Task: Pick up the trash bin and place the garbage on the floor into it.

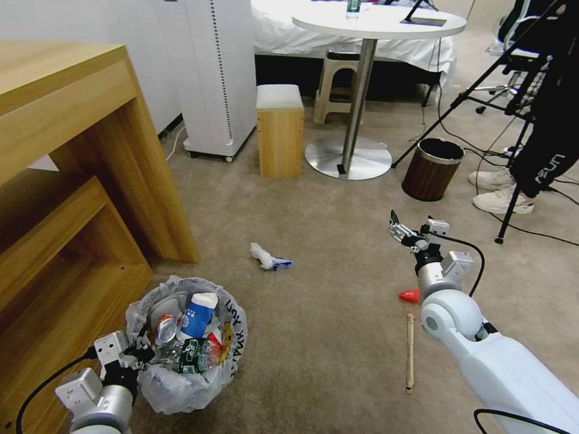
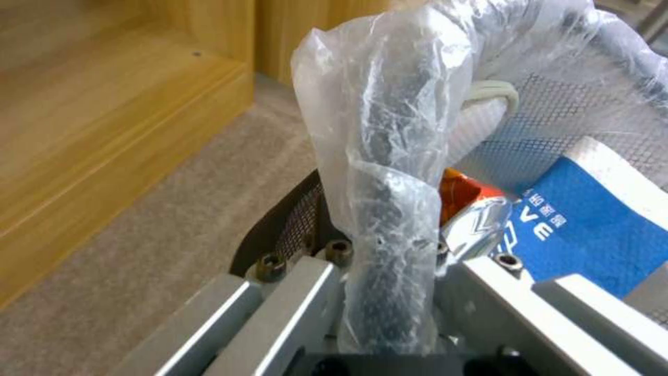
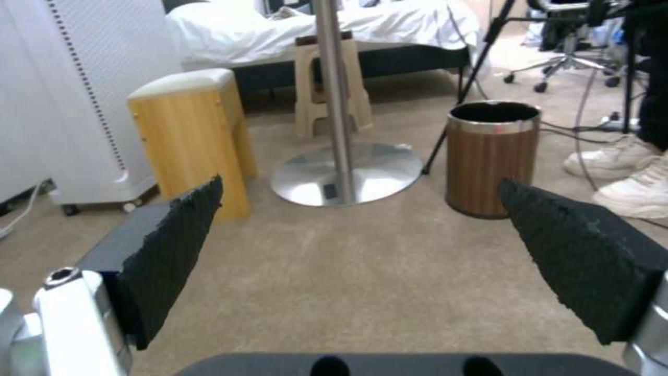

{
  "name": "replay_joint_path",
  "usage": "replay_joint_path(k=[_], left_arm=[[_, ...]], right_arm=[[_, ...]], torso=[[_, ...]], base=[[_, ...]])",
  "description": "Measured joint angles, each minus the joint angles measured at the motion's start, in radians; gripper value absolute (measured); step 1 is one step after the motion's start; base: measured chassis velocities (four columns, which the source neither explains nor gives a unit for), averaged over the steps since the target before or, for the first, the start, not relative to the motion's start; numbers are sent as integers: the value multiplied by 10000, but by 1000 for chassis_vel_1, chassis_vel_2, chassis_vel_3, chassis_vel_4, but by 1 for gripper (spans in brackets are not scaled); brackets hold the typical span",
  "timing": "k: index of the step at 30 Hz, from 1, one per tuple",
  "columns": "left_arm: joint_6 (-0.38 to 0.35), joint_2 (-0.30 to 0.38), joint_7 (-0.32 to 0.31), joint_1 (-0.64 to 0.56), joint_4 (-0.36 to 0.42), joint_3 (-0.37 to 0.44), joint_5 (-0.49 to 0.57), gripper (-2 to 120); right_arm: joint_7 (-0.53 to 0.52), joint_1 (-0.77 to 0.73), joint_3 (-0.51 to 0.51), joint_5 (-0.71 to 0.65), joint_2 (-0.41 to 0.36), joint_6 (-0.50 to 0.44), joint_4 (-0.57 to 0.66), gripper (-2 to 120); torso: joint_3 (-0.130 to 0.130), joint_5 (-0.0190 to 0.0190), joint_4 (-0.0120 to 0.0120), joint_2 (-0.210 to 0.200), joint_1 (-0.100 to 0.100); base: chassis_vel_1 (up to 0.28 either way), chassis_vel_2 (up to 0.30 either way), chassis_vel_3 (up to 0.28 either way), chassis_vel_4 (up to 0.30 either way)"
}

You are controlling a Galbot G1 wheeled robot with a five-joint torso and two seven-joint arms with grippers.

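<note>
The left gripper (image 1: 140, 355) pinches the bag-lined rim of the trash bin (image 1: 184, 343), near left beside the wooden desk (image 1: 78, 181); that thin grip could slip. The right gripper (image 1: 401, 232), jaws wide and empty, hangs over open carpet (image 1: 325, 229), with the crumpled tissue (image 1: 265, 256) and wooden stick (image 1: 410, 352) unobstructed.

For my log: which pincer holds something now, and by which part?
The left pincer grips the trash bin by its bag-covered rim. The right pincer is open, holding nothing.

Bag-lined trash bin (image 1: 187, 349) upright, full of litter, tissue (image 1: 265, 256) and stick (image 1: 410, 352) on carpet (image 1: 325, 223)
</note>
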State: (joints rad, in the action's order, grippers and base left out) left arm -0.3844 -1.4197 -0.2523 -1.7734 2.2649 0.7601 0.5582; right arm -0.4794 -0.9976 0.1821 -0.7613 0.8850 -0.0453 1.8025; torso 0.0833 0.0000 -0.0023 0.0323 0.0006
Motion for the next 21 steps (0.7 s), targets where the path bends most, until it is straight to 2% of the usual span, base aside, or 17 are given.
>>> replay_joint_path(k=[14,21], left_arm=[[18,83,-29,12,14,23,56,1],[34,92,-59,104,-81,21,109,1]], right_arm=[[-2,87,-64,67,68,-4,-61,100],[6,68,-72,106,82,-5,-151,100]], torso=[[0,0,-1,0,0],[0,-1,1,0,0]], base=[[-51,-57,-56,-56],[0,0,0,0]])
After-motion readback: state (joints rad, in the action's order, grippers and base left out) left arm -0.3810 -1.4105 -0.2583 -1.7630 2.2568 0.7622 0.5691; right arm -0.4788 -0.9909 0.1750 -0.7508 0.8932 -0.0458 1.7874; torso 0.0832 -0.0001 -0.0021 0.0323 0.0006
